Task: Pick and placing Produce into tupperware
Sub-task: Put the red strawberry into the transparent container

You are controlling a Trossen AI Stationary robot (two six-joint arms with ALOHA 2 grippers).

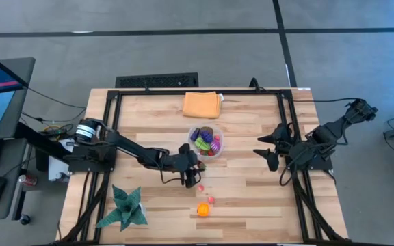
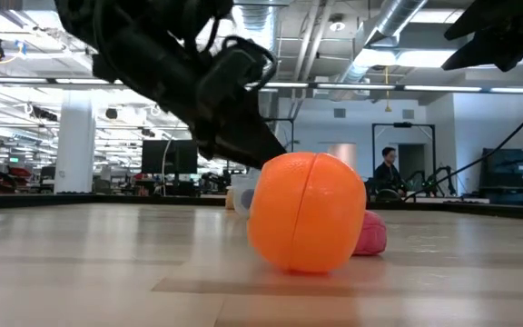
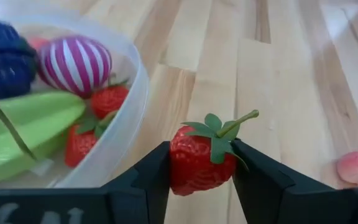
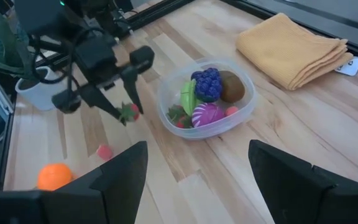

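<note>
**Left claw grips a strawberry beside the tub**

The left claw point(image 3: 201, 177) is clamped on a red strawberry point(image 3: 202, 163), its two fingers point(image 3: 263, 180) pressing either side of the fruit, just beside the rim of the clear tub point(image 1: 206, 141). The tub sits mid-table, near an orange cloth point(image 1: 202, 104), and holds a dark purple piece point(image 4: 208, 83), a brown one point(image 4: 232, 86), a green one point(image 3: 27, 127), a striped magenta one point(image 3: 74, 62) and small strawberries. An orange point(image 1: 202, 210) and a pink piece point(image 1: 211, 199) lie loose on the table point(image 1: 252, 198). The right claw point(image 1: 268, 148) waits with fingers wide, holding nothing, at the table's right side. A spiky green plant point(image 1: 125, 208) stands near the front left corner.
</note>
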